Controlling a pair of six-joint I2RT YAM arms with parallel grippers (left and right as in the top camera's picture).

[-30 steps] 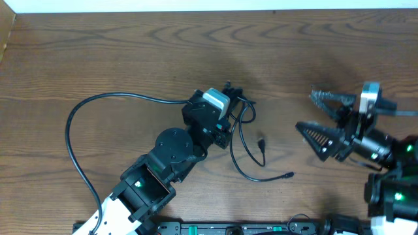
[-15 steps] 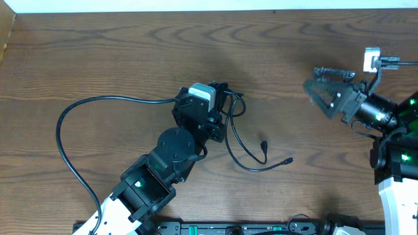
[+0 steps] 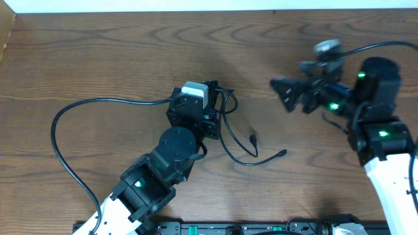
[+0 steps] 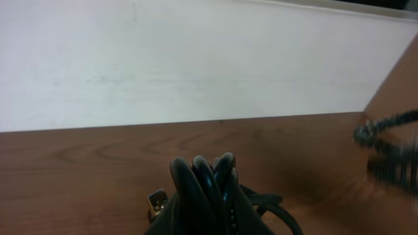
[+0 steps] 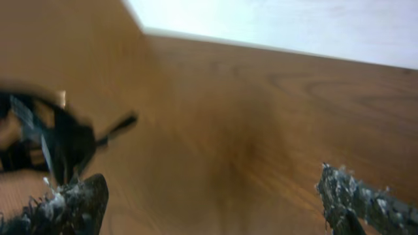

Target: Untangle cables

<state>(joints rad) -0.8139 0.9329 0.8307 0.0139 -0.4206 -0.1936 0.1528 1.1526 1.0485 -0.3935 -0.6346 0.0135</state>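
The cables (image 3: 230, 134) are thin black cords bunched at the table's centre, with loops trailing right to two small plug ends (image 3: 282, 153). My left gripper (image 3: 214, 103) is shut on the bunch; in the left wrist view the cords (image 4: 204, 189) bulge between its closed fingers, with a small metal plug (image 4: 157, 203) beside them. My right gripper (image 3: 282, 91) is open and empty, to the right of the bunch and apart from it. In the right wrist view its fingers (image 5: 215, 196) frame bare wood, and the blurred bunch (image 5: 46, 140) lies at the left.
A thicker black wire (image 3: 72, 124) attached to the left arm loops wide over the left half of the wooden table. The table's back edge meets a white wall (image 4: 196, 59). The arm bases stand at the front edge.
My left gripper has dragged the bunch left and slightly back, and the trailing loops followed. My right gripper has swung left and down towards the centre, now pointing at the bunch.
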